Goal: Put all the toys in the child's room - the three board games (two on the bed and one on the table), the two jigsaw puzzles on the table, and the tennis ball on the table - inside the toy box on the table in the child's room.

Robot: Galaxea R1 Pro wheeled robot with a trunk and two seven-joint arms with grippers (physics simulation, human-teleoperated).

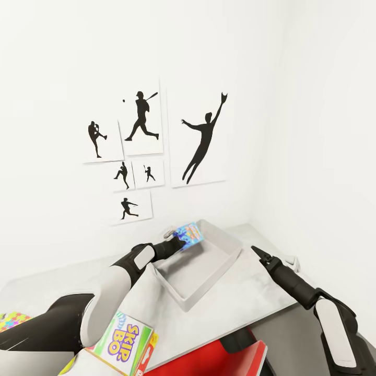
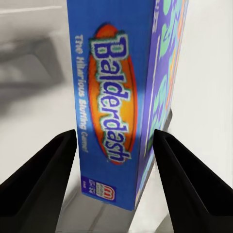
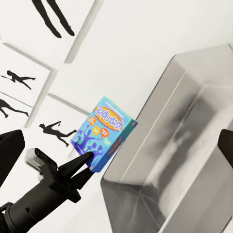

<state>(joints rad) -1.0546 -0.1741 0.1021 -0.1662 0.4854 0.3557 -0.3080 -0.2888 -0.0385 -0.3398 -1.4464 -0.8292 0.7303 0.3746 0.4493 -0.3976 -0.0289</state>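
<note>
Head view: left gripper (image 1: 175, 241) pinches the blue board game (image 1: 189, 233) upright over the toy box (image 1: 230, 253) rim.

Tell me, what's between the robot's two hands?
The toy box sits between them on the table, as the head view shows. The left gripper holds the blue game at the box's far edge; the right gripper hovers beside it.

Six black baseball-player prints (image 1: 156, 151) hang clustered on the white wall (image 1: 52, 68); a red-and-white chair (image 1: 230, 357) sits below the surface's near edge.
</note>
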